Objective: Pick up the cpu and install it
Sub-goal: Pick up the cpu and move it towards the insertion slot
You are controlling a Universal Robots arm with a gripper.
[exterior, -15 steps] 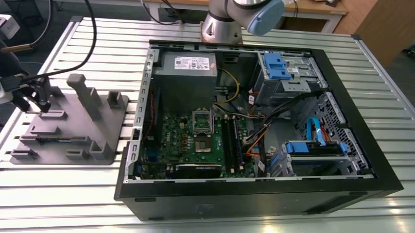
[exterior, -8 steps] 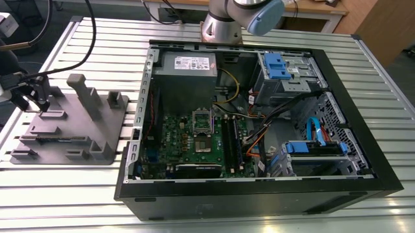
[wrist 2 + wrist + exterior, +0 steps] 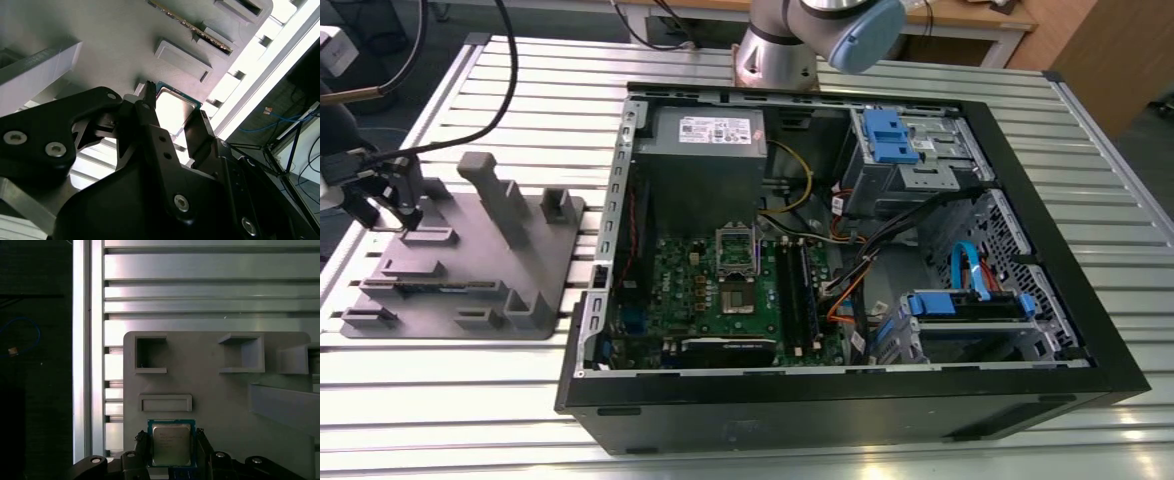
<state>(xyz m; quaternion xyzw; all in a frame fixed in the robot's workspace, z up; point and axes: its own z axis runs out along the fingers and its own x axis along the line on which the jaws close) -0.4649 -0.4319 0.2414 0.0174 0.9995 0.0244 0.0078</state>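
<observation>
cpu [image 3: 171, 444] lid is showing as satin silvery metal, its rim as green board. Gripper [image 3: 174, 107] is looking matt black, its screws [image 3: 180, 202] bright metal. Fixture [image 3: 220, 390] is reading as matt grey plastic. Table [image 3: 454, 400] slats are gleaming like smooth bare aluminium. Case [image 3: 854, 405] shell is looking matt black.

My arm [image 3: 781, 50] stands on its base at the far side of the exterior view, its upper joint bent over toward that view's right. At that view's left edge my wrist [image 3: 347, 165] hangs low and points my gripper [image 3: 403, 218] downward. In both wrist views my gripper [image 3: 171, 435] [image 3: 175, 107] has its two black fingers [image 3: 143, 446] set close, one against each opposite edge of the cpu [image 3: 171, 442], clamping it between them. The jaws stand parallel.
</observation>
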